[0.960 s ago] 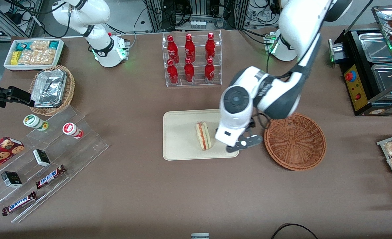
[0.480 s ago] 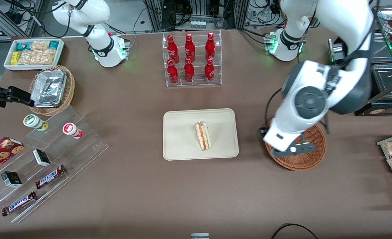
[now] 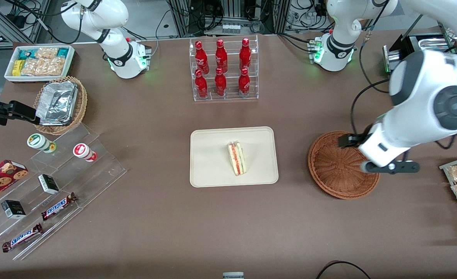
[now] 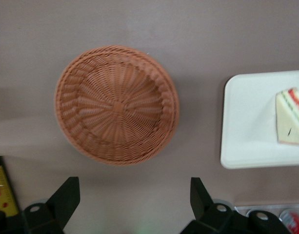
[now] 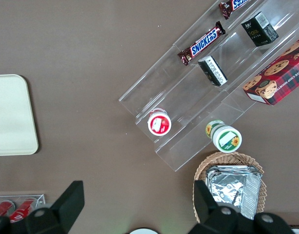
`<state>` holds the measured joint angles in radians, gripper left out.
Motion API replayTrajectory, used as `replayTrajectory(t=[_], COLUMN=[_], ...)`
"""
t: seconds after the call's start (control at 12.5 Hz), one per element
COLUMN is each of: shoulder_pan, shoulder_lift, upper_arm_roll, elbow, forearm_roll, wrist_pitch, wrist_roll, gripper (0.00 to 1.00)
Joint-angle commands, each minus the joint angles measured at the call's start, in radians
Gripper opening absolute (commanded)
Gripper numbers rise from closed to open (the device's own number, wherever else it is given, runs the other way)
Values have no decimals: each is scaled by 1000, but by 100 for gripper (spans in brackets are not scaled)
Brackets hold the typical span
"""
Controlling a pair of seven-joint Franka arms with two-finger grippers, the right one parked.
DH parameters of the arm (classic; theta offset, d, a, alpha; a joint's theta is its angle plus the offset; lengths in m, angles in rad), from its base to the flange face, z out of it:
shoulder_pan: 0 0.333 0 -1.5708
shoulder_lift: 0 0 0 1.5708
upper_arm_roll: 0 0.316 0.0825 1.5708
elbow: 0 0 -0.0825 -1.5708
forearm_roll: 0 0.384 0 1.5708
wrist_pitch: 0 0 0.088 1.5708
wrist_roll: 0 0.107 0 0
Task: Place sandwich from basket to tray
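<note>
One gripper (image 3: pixel 392 167), on the working left arm: held high above the table at the edge of the basket (image 3: pixel 339 166) that faces the working arm's end of the table. Fingers spread wide apart, nothing between them; in the left wrist view both dark fingertips (image 4: pixel 66 195) stand well apart with bare tabletop between them.

One basket, round, reddish-brown wicker: directly below and just beside the gripper, empty, weave fully exposed in the wrist view (image 4: pixel 117 105).

One sandwich (image 3: pixel 237 158), triangular, pale bread with red and green filling: well apart from the gripper, toward the parked arm's end, lying near the middle of the tray (image 3: pixel 213 172). In the wrist view the sandwich (image 4: pixel 291 117) is partly cut off by the frame edge.

One tray, cream-beige, rounded corners: flat on the brown table (image 3: pixel 174 224), near the basket but not touching it; a strip of table separates them. Its corner also shows in the wrist view (image 4: pixel 247 131).

Six red bottles (image 3: pixel 220 68) in a clear rack: farther from the front camera than the tray, well apart from the gripper.

One black appliance (image 3: pixel 410 93) with a red button: near the gripper, farther from the front camera than the basket.
</note>
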<state>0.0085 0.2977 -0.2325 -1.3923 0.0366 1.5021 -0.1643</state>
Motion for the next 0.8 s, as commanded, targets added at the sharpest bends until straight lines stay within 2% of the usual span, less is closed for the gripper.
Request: replayTrajectory(t=[0.0,0.32,0.72], shoulder_pan=[42,39,28], shoulder_lift=[-130,-216,-285], upper_arm_roll=[18,114,136], elbow=[-115,-122,-119], forearm_roll=[-44,-92,-90], wrist_pitch=[-32,-163,-240], wrist_roll=[141,247,255], gripper=[100,100,100])
